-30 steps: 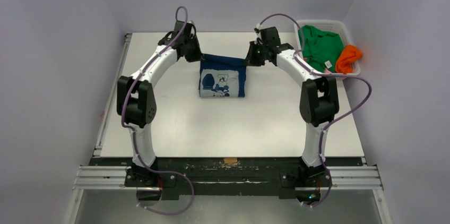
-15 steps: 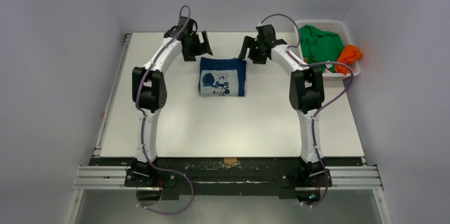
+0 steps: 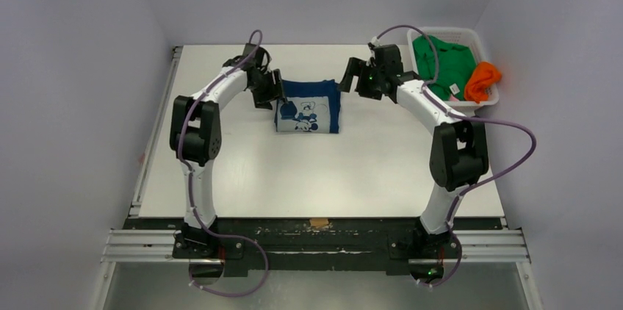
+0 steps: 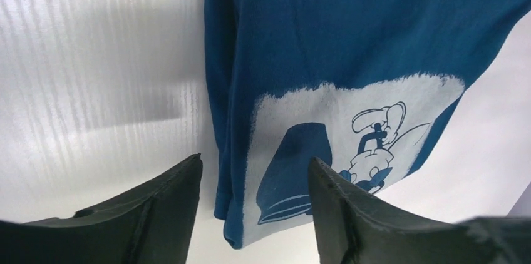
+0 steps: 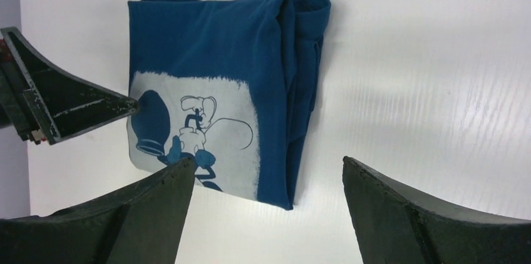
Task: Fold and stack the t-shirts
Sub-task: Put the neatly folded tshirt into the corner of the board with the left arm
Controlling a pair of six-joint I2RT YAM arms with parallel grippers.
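A dark blue t-shirt [image 3: 307, 106] with a pale cartoon print lies folded into a rectangle on the white table [image 3: 316, 170]. My left gripper [image 3: 273, 91] is open just off the shirt's left edge, and the left wrist view shows that edge [image 4: 225, 89] under the gap between the fingers of the left gripper [image 4: 255, 159]. My right gripper [image 3: 354, 75] is open above the table by the shirt's far right corner. The right wrist view takes in the whole shirt [image 5: 206, 45] beyond the empty right gripper [image 5: 268, 159]. The green t-shirt [image 3: 443, 64] and orange t-shirt [image 3: 483, 81] sit crumpled in the basket.
The white lattice basket [image 3: 448, 31] stands at the table's far right corner, beside the right arm's forearm. One left finger [image 5: 75, 104] shows at the left of the right wrist view. Grey walls close in the table on three sides.
Both grippers were shut at the shirt's far corners and have let go. The left one dropped to the shirt's left edge. The right one drew off to the right.
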